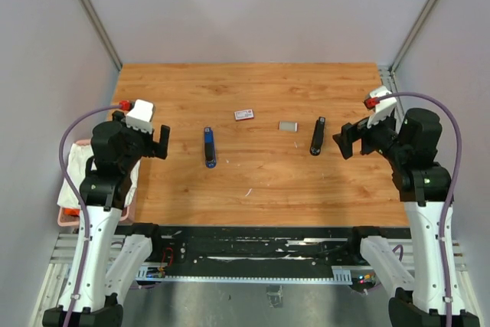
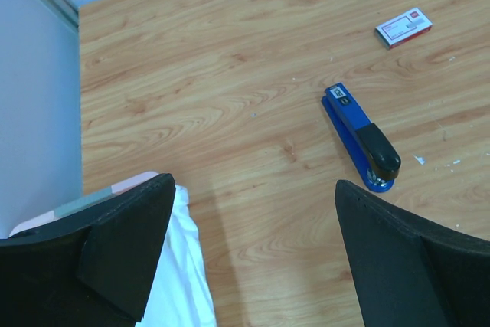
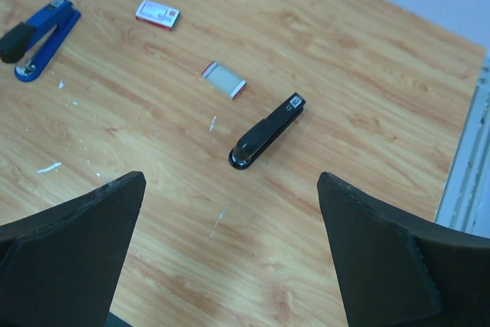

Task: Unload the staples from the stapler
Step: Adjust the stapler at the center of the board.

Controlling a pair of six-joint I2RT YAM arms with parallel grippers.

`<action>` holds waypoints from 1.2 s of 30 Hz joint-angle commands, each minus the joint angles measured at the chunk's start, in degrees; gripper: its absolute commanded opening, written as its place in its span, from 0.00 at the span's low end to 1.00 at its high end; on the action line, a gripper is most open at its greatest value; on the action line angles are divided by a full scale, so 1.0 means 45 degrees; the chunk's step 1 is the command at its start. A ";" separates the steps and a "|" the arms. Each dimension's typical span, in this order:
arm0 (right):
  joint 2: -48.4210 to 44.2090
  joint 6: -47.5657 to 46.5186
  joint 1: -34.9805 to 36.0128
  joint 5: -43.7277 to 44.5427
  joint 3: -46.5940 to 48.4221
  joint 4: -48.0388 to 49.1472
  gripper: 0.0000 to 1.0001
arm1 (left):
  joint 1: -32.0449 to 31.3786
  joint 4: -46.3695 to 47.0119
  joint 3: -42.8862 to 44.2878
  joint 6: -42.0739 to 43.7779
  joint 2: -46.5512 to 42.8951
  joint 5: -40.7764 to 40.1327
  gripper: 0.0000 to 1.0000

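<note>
Two staplers lie shut on the wooden table. The blue stapler is left of centre, and the black stapler is right of centre. Tiny pale slivers that look like staples lie loose on the wood between them. My left gripper hovers open to the left of the blue stapler, holding nothing. On the other side, my right gripper hangs open just right of the black stapler, also holding nothing.
A small red-and-white flat box and a small clear tray lie toward the back middle. A white cloth in a pink bin sits off the table's left edge. Grey walls enclose the table.
</note>
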 commanded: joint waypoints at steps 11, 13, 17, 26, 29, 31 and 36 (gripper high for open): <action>0.0421 -0.0021 0.0189 -0.1345 -0.1280 0.1161 0.99 | -0.0020 -0.0693 -0.0590 0.1703 0.0283 0.3394 0.98; 0.0591 0.0012 0.0197 -0.1555 -0.1297 0.1126 0.99 | -0.0020 -0.0772 -0.0592 0.1808 0.0412 0.3542 0.98; 0.0970 -0.0011 0.0232 -0.1943 -0.1267 0.0937 0.99 | -0.0020 -0.0867 -0.0636 0.2031 0.0550 0.3834 0.98; 0.1503 -0.0090 0.0365 -0.2173 -0.1327 0.0757 0.99 | -0.0020 -0.1077 -0.0957 0.2717 0.0829 0.4368 0.98; 0.1604 -0.0146 0.0391 -0.2190 -0.1334 0.0712 0.99 | -0.0020 -0.1103 -0.0953 0.2775 0.1029 0.4246 0.98; 0.1641 -0.0198 0.0406 -0.2173 -0.1321 0.0657 0.99 | -0.0020 -0.1099 -0.0942 0.2815 0.1161 0.4097 0.98; 0.1819 -0.0308 0.0414 -0.2122 -0.1183 0.0343 0.99 | -0.0020 -0.1252 -0.0719 0.3014 0.1537 0.3655 0.98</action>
